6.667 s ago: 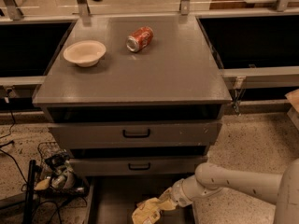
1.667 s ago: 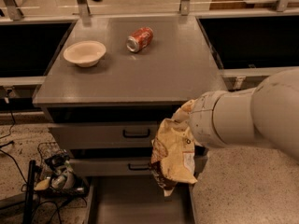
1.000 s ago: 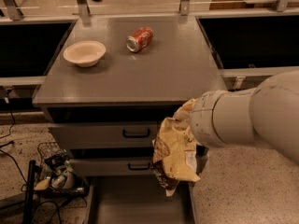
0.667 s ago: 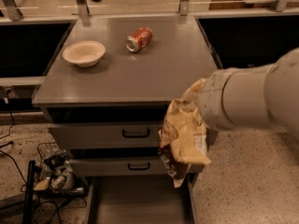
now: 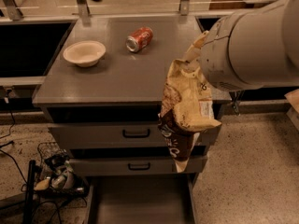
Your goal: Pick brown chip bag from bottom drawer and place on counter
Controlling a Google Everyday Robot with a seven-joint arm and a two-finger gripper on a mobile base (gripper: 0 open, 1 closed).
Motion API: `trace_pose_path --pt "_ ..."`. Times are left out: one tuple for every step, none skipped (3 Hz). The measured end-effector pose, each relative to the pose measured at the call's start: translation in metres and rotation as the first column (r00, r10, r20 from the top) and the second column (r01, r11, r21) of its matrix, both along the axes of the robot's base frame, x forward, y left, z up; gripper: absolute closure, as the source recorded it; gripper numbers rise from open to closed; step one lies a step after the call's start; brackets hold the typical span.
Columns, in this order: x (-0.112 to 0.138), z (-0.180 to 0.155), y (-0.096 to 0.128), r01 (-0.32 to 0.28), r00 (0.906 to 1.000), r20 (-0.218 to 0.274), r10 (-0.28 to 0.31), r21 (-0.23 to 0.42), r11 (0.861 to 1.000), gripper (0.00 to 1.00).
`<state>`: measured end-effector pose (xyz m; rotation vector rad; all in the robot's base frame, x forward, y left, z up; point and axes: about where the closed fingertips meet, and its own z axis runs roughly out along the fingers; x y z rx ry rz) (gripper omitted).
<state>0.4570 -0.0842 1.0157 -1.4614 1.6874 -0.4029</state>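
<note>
Since the earlier frames, the arm (image 5: 252, 41) has risen toward 2 o'clock, and the brown chip bag (image 5: 184, 111) has come up with it; its top is now above the counter edge.

From the camera view, the gripper (image 5: 194, 55) is at about 2 o'clock, over the right front part of the counter (image 5: 121, 78). It is clamped on the upper end of the bag. The bag hangs free in the air. Its pale, crumpled part is on top and its dark brown tail points down in front of the two upper drawers (image 5: 136, 133). The bottom drawer (image 5: 140, 204), at 6 o'clock, is pulled out and shows only its grey floor. On the counter a bowl (image 5: 84, 53) stands at 10 o'clock and a red soda can (image 5: 139, 39) lies at 11 o'clock, both well apart from the bag.

I judge that the lift is done and the placing remains. The risk is the long hanging tail. If the arm moves toward 11 o'clock without more height, the tail can catch on the counter edge and the bag can be pulled out of the grip. The hold is only on a crinkly end, so it may slip. A release too near the edge could let the bag slide off.
</note>
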Motion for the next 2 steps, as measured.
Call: trace_pose_path --pt "-0.0009 -0.0001 0.0012 -0.001 1.0 0.0 0.001 0.0 1.0 1.0" --pt "-0.0031 0.0076 0.004 0.003 0.9999 0.011 -0.003 -0.004 1.0 1.0"
